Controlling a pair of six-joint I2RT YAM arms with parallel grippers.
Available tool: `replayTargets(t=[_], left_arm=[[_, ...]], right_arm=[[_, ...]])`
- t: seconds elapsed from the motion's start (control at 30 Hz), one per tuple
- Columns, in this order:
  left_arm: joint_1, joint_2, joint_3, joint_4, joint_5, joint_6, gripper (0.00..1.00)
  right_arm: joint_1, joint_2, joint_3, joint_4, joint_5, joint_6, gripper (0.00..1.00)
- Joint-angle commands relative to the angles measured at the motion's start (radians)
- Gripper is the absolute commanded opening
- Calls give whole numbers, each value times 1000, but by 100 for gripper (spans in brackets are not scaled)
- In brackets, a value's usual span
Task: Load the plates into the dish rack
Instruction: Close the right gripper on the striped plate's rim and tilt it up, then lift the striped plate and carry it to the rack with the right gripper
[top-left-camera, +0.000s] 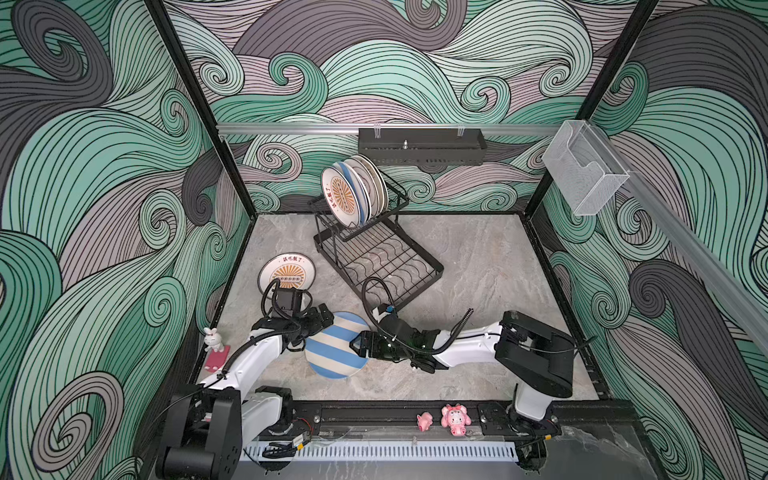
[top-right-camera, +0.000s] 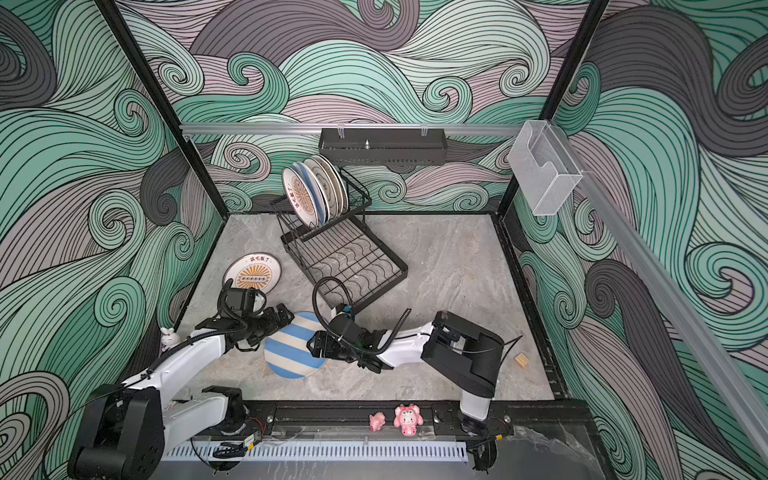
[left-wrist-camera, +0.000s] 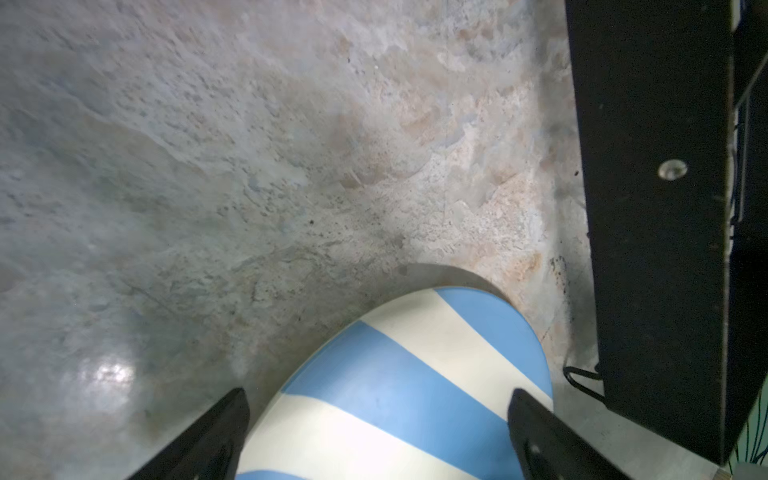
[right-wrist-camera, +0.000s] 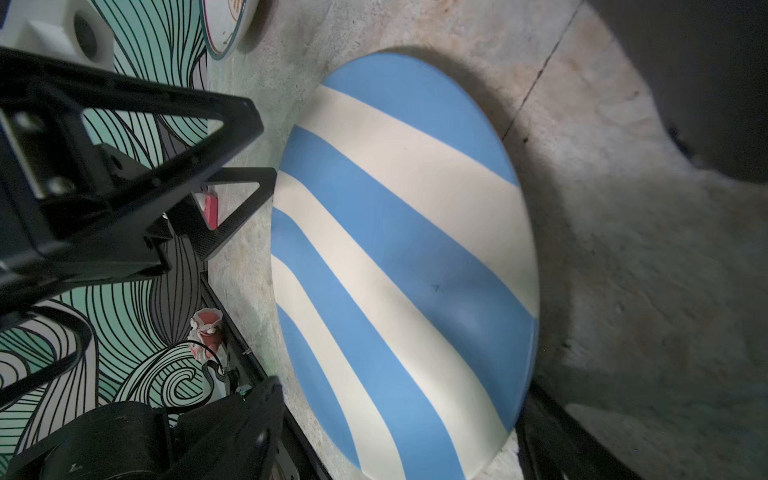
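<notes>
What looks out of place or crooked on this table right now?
The black wire dish rack sits askew, turned diagonally to the edges of the table rather than square with them. Nothing looks spilled or broken.

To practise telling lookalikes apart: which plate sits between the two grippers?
The blue-and-cream striped plate, flanked by the left gripper and right gripper. The loose sunburst plate lies apart; the other plates stand in the dish rack.
</notes>
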Motion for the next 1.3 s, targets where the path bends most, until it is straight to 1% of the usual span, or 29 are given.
replayTargets(t=[0.0, 0.07, 0.2, 0.27, 0.4, 0.6, 1.0, 1.17, 1.27], left_arm=[[7, -11, -15, 17, 52, -25, 99], [7, -12, -19, 19, 60, -24, 99], [8, -18, -16, 11, 62, -21, 99], [7, -19, -15, 12, 60, -23, 99], [7, -15, -9, 10, 68, -23, 99], [8, -32, 6, -12, 63, -21, 99], [6, -74, 56, -78, 81, -14, 99], [6, -114, 81, -107, 94, -1, 99], [6, -127, 117, -155, 102, 13, 99]], right_arm=[[-7, 34, 4, 30, -29, 18, 82], [-8, 41, -2, 70, -39, 26, 79], [-10, 36, -21, 150, -56, 32, 67], [-12, 27, -25, 161, -57, 32, 64], [-12, 5, -39, 185, -53, 32, 51], [-15, -34, -47, 149, -31, 8, 36], [-24, -86, -63, 154, -21, -18, 16], [-27, -161, -92, 120, 15, -49, 9], [-28, -224, -106, 68, 47, -83, 5]])
